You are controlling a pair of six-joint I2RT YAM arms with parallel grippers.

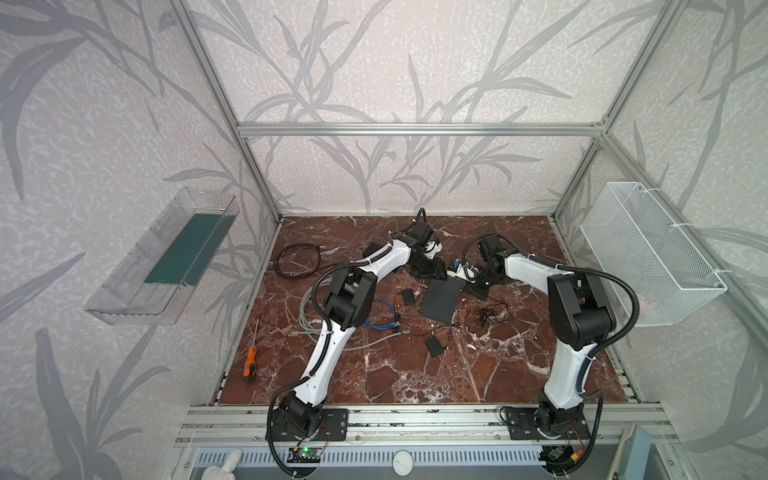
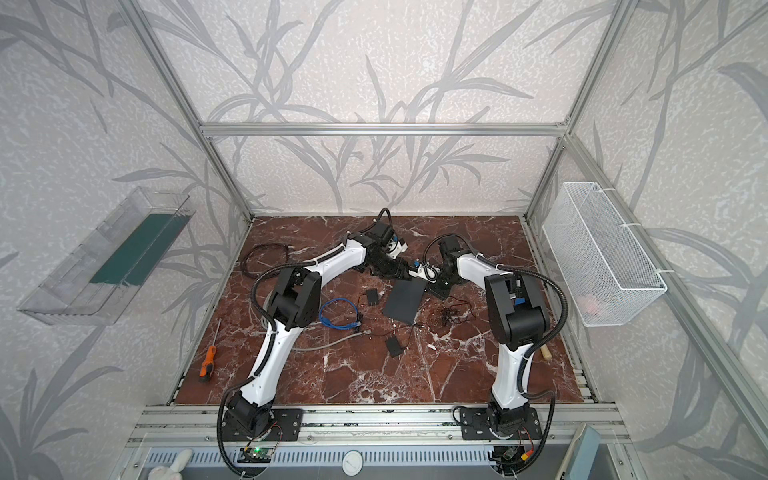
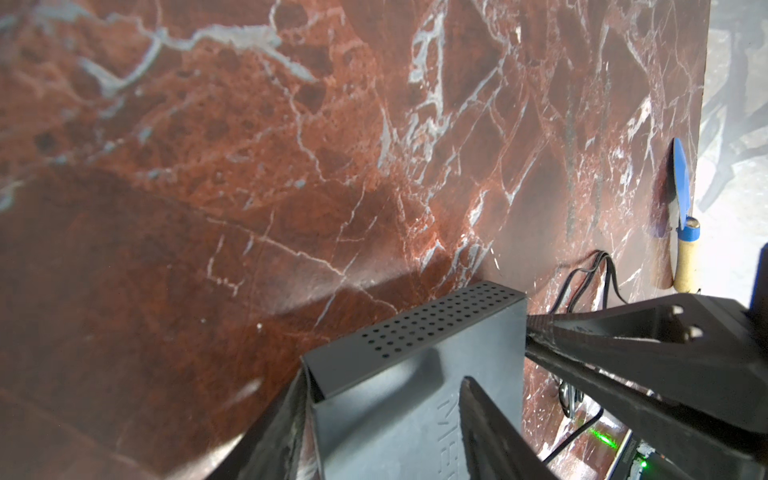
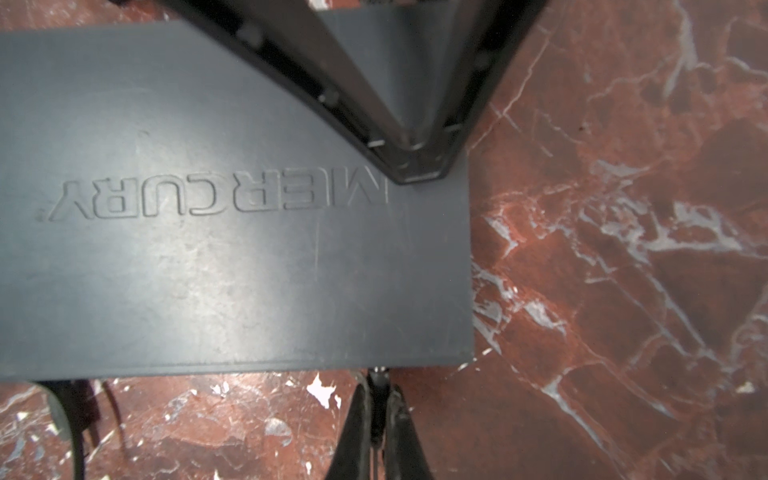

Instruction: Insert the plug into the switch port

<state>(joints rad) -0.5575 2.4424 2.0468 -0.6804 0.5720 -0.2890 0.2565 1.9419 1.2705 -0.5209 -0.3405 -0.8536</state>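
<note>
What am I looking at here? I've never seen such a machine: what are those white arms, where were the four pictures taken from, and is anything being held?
Those are two robot arms fixed at the front of a red marbled table. Two pictures look down from overhead and show nearly the same view. The other two come from a camera on each arm's wrist. On the table lie a flat dark box, loose cables, small black adapters and an orange screwdriver. The left gripper, the arm's two-fingered claw, sits open over one end of the box, apparently steadying it. The right gripper is shut on a small dark plug at the box's edge.
</note>
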